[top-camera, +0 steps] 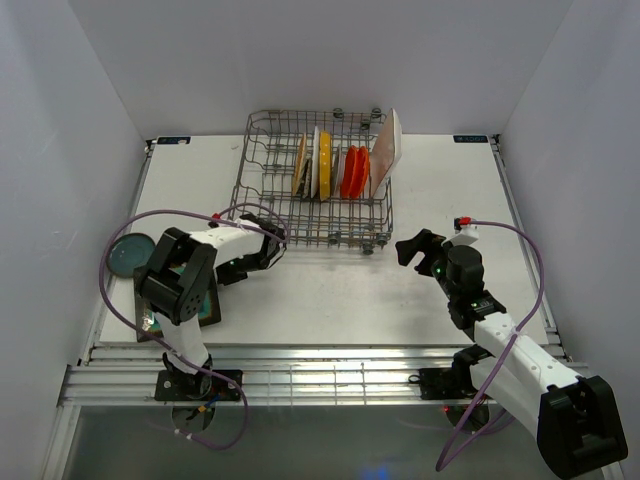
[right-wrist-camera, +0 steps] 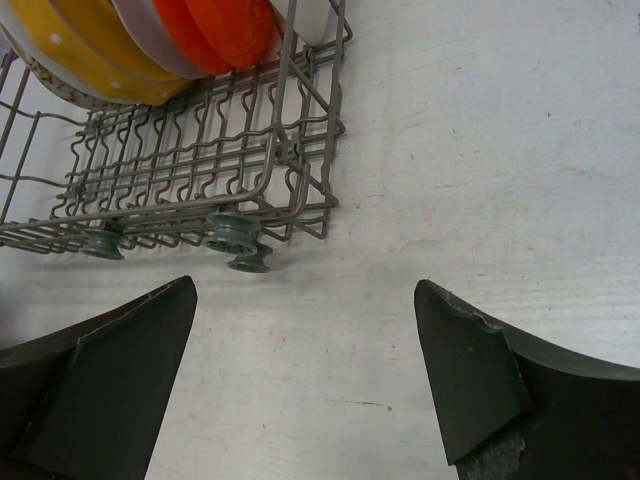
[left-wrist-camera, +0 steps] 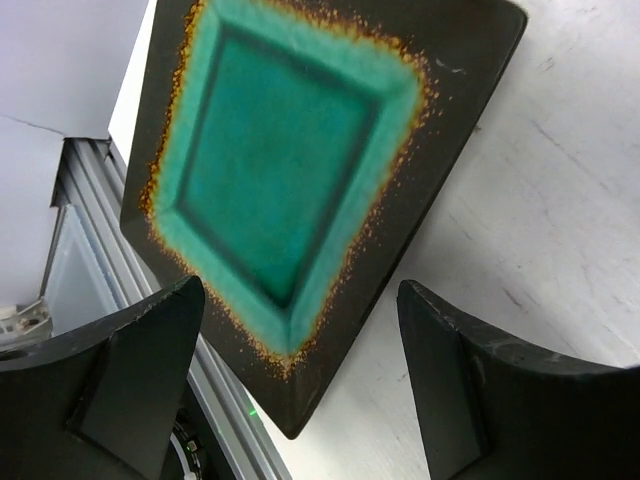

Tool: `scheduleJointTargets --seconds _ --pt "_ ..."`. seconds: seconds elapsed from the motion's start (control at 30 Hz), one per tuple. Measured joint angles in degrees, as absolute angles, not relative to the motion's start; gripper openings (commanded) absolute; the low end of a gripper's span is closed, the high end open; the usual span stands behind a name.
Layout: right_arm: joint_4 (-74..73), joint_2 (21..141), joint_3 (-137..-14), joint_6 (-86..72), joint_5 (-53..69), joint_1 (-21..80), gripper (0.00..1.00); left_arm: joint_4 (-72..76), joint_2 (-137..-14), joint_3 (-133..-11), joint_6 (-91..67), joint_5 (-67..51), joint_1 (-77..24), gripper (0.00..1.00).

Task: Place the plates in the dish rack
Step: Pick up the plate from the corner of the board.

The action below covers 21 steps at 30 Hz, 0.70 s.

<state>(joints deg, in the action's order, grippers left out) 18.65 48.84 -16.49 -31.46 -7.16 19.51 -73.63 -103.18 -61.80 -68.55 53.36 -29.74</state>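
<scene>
Only the left wrist view is showing the square teal brown-rimmed plate (left-wrist-camera: 290, 170) clearly; left gripper (left-wrist-camera: 300, 300) and right gripper (right-wrist-camera: 305, 295) are gaping wide, holding nothing.

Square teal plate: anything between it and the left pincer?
Nothing visible. In the left wrist view the square teal plate lies on the table, fully exposed ahead of the open left pincer, with no other object in the gap.

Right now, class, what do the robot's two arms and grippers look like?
The left arm and right arm are white links with black joints, each trailing a looping purple cable. The left gripper and right gripper each have two broad, wedge-shaped black fingers.
</scene>
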Motion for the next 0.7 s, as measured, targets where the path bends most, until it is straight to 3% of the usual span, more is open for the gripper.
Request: scheduleJointTargets --seconds 0.7 --pt "18.65 48.86 -16.49 -31.46 -7.14 19.51 0.96 -77.43 -112.18 -64.51 -75.22 54.17 -33.95 0.90"
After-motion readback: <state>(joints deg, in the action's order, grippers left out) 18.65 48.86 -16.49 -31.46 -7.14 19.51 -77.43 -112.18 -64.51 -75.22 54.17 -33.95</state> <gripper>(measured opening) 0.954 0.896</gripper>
